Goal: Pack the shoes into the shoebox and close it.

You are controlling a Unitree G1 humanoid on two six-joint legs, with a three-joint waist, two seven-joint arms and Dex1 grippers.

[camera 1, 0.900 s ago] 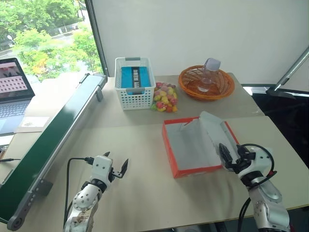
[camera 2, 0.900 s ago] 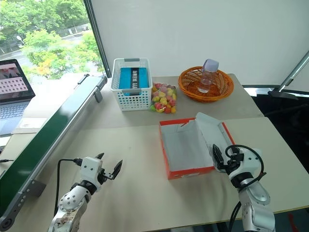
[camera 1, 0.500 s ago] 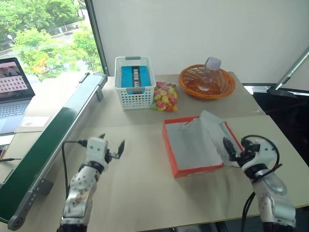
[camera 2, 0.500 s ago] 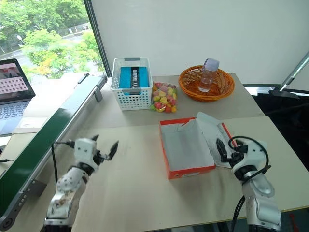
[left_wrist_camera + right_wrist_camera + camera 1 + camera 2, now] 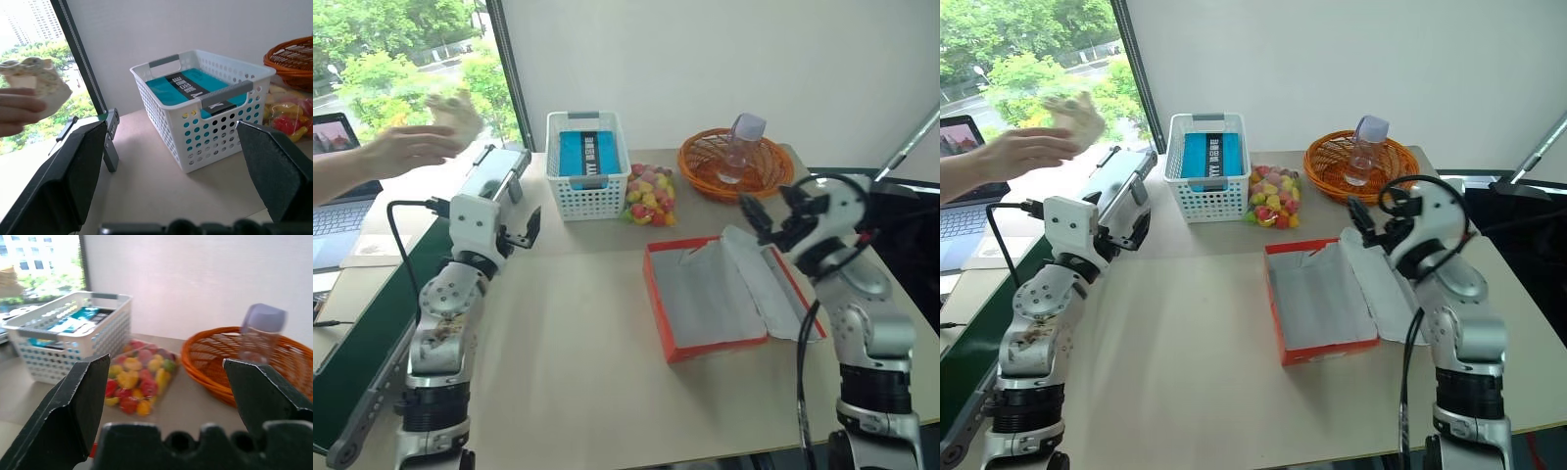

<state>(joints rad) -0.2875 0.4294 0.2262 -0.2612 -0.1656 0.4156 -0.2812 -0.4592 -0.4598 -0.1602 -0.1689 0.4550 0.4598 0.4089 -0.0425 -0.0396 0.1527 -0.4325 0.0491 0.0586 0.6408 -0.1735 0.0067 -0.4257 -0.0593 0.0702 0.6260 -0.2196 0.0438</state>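
1. Head views: the red-orange rectangular cardboard shoebox (image 5: 710, 299) lies open on the beige table (image 5: 568, 362), grey-white inside, lid folded out flat toward the robot's right. Nothing is inside it. A person's hand (image 5: 406, 147) at far left, above the green conveyor rail (image 5: 372, 323), holds one cream knit-textured sneaker (image 5: 455, 110); the second shoe of the pair cannot be located.
2. Head views, grippers: the left gripper (image 5: 514, 230) is raised near the end of the rail, fingers apart, empty. The right gripper (image 5: 769, 211) is raised above the far side of the shoebox lid, fingers apart, empty.
3. Head views, other items: a white lattice plastic basket (image 5: 587, 166) with a teal packet stands at the back; a clear bag of coloured sweets (image 5: 648, 196) lies just beside it; an orange wicker bowl (image 5: 734, 166) holds a clear plastic bottle (image 5: 739, 147).
4. Left wrist view: black fingers (image 5: 73, 171) stand wide apart, nothing between them. The basket is ahead; the hand with the sneaker shows at the edge by the window.
5. Right wrist view: fingers (image 5: 83, 396) stand wide apart, empty; sweets, basket, bowl and bottle lie ahead.
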